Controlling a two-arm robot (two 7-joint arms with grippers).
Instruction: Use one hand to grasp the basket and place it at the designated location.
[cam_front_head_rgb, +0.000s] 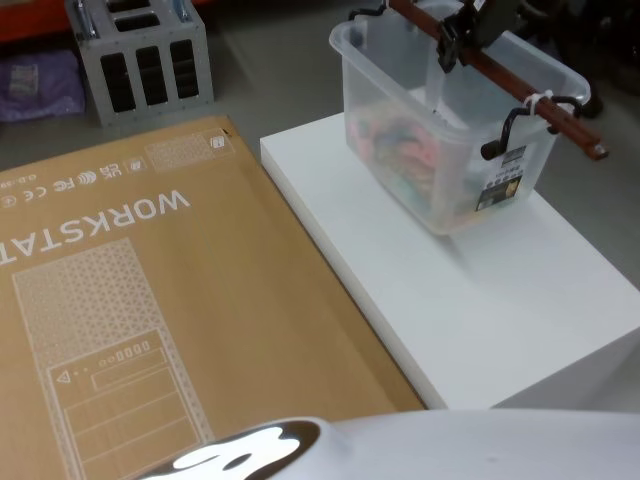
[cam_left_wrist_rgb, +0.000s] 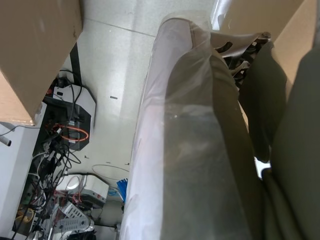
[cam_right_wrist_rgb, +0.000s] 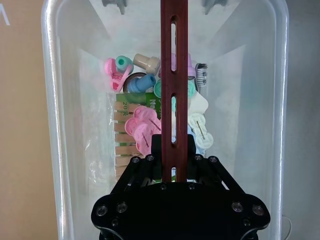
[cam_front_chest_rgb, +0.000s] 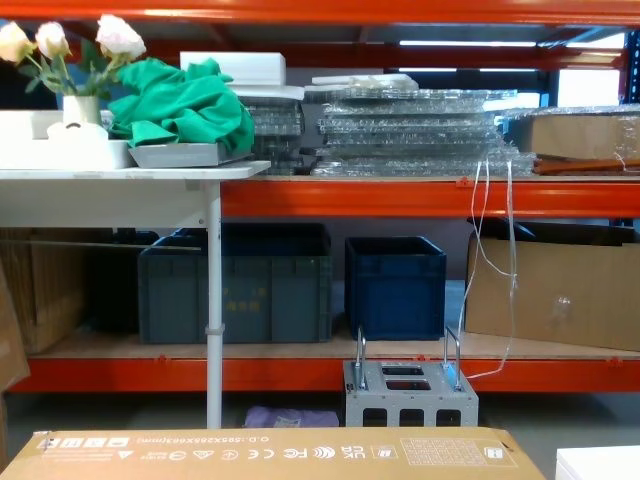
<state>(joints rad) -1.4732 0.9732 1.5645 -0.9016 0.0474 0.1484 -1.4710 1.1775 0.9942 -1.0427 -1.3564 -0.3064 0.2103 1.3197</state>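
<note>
Translucent whitish plastic, the basket (cam_front_head_rgb: 430, 170) is at the far part of the white platform (cam_front_head_rgb: 520, 300) in the head view; whether it rests there or hangs just above, I cannot tell. The right gripper (cam_front_head_rgb: 462, 42) is on its maroon bar handle (cam_front_head_rgb: 560, 122).

In the right wrist view the fingers (cam_right_wrist_rgb: 156, 152) are pressed on this bar, above small pegs and caps (cam_right_wrist_rgb: 142, 127). I judge the load light, the walls thin and slippery, the bar stiff. A hold near the bar's middle should keep the basket level.

In the chest view the dark blue crates (cam_front_chest_rgb: 395, 285) stand close together.
</note>
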